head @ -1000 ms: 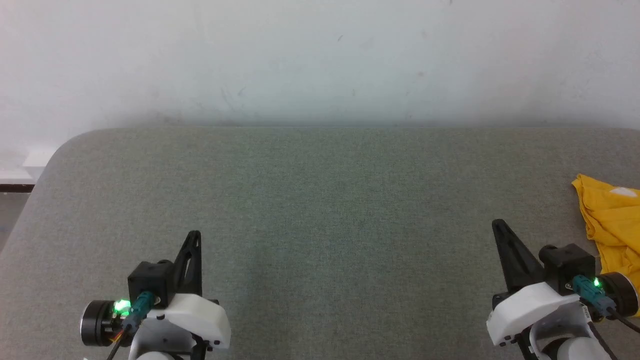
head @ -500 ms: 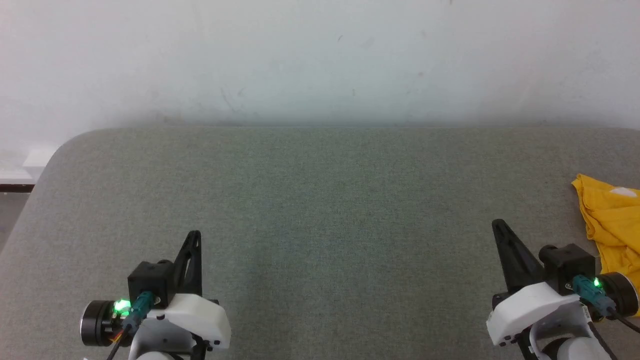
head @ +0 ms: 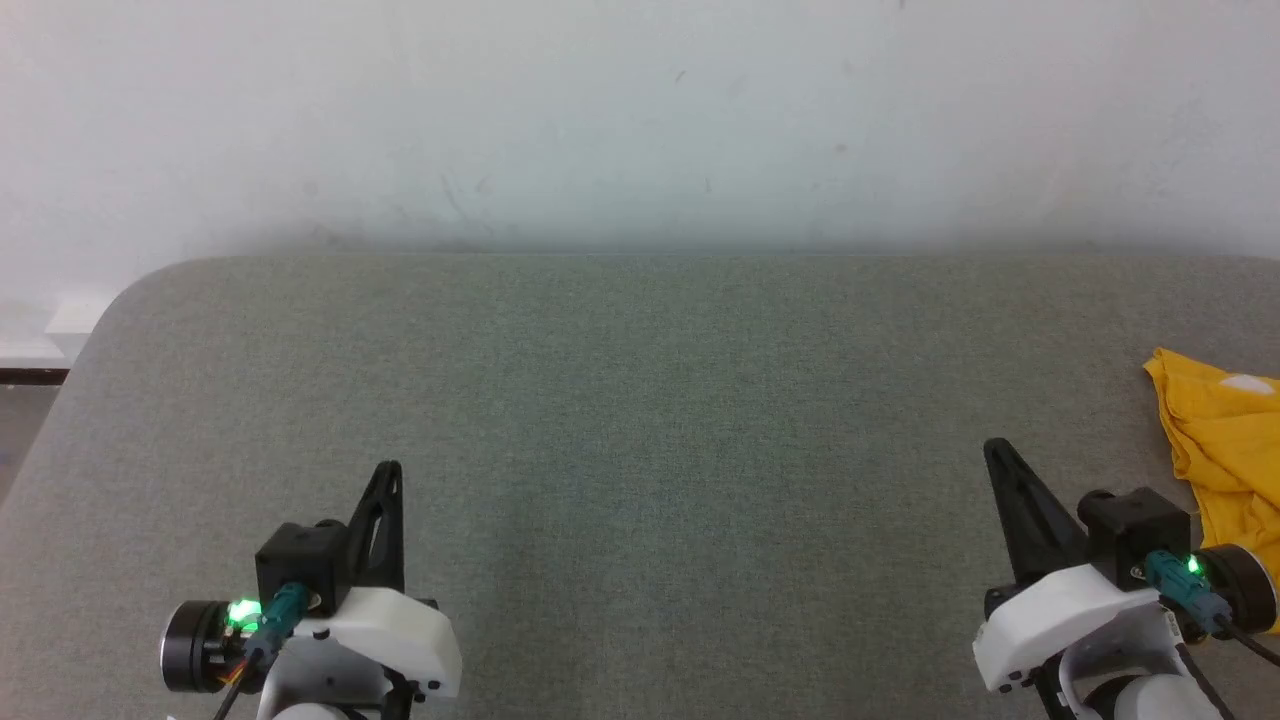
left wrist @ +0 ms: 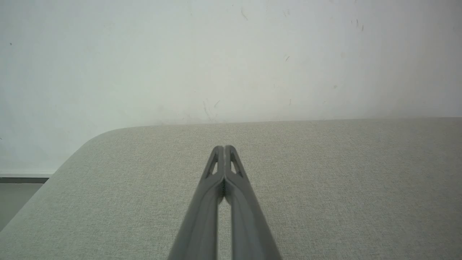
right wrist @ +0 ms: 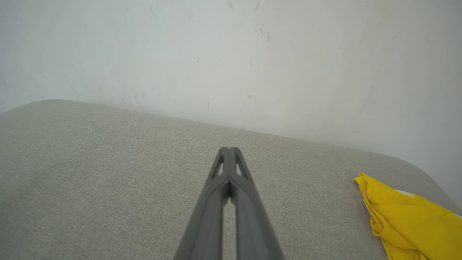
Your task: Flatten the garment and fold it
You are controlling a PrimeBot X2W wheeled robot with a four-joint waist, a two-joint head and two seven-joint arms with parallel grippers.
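Garment (head: 1225, 440) lies bunched, cut off by frame edge, beside right claw (head: 995, 450)

My left end effector (head: 390, 470) sits at the lower left, its dark fingers pressed together and pointing up over the grey fabric-covered surface (head: 640, 400). My right end effector (head: 994, 448) sits at the lower right, closed too and leaning slightly left. The yellow garment (head: 1225, 440) lies crumpled at the right edge, just beside my right wrist, a white patch showing. A pale wall (head: 640, 120) stands behind.
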